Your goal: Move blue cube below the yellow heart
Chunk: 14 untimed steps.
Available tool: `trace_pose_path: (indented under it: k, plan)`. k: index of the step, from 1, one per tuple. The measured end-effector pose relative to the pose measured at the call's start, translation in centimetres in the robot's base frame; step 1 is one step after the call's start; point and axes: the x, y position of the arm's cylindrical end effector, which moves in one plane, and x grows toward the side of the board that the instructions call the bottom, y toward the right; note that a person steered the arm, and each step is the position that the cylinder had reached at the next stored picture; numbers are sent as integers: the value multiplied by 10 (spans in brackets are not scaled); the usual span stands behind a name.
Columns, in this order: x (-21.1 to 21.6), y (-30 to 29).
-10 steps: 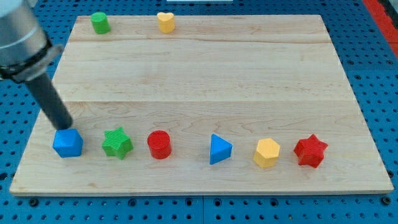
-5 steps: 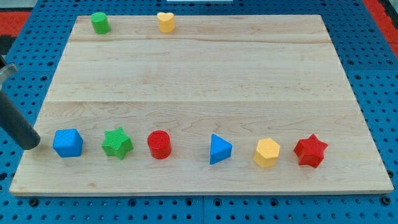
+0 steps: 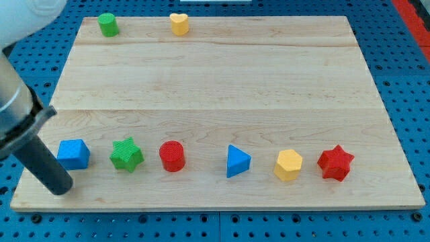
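Tip (image 3: 62,190) now swung round from the view's left to just below-left of blue cube (image 3: 73,154), bare rod, nothing gripped, cube unmoved in bottom row, far from yellow heart (image 3: 179,23) at top; likely lined up for an up-right push.

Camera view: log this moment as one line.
my tip below-left of blue cube, apart | yellow heart at top edge | cube not yet moved

Bright even light, soft shadows, sharp focus
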Motion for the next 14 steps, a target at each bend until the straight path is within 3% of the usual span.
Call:
trace_pose_path:
  k: [1, 2, 4, 6, 8, 10, 14]
  plan:
    - [-27, -12]
    - [-66, 11]
    - [-80, 63]
    - [-157, 135]
    - [-202, 230]
    - [-213, 360]
    - [-251, 177]
